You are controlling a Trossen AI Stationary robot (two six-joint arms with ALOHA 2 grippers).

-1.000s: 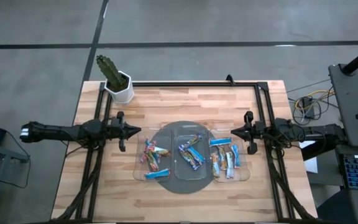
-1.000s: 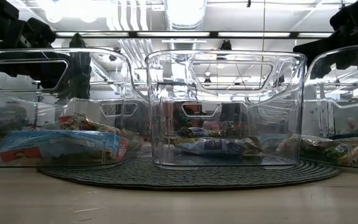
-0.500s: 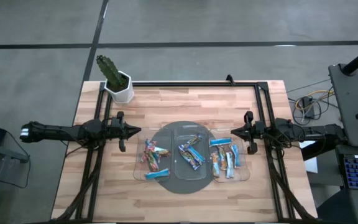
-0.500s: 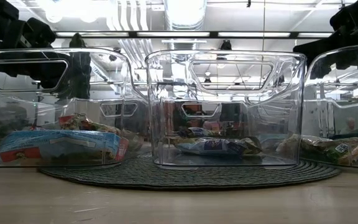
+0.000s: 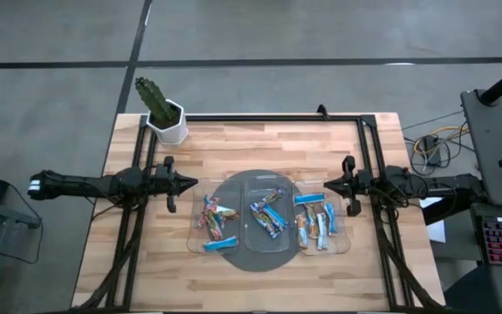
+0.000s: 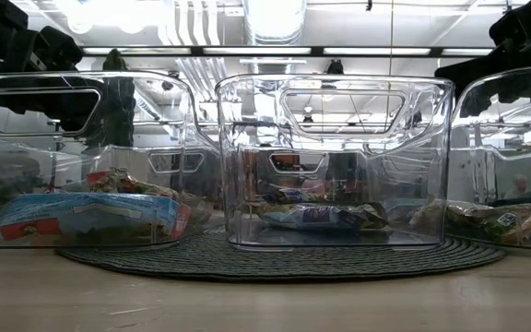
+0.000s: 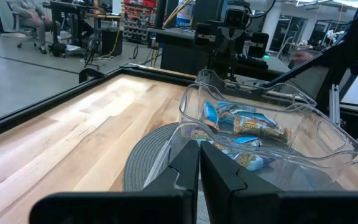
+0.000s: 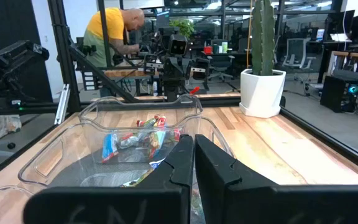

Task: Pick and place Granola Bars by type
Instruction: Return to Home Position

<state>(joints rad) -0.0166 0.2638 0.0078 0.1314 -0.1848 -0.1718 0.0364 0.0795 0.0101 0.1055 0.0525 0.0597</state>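
High view: granola bars all lie inside the three clear bins on the round mat; none loose on the table. Left gripper and right gripper hang just outside the row, one at each end. Wrist views: each pair of fingers pressed together, holding nothing. Judgement: sorting looks complete; step in hand is parking the arms. Next move calls only for settling clear of the bins.

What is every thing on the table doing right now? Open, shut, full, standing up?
left bin: upright, holds bars.
middle bin: upright, holds bars.
right bin: upright, holds bars.
Granola Bars: all lying inside bins.
left gripper: shut, empty, beside left bin.
right gripper: shut, empty, beside right bin.
cactus: upright in its pot.
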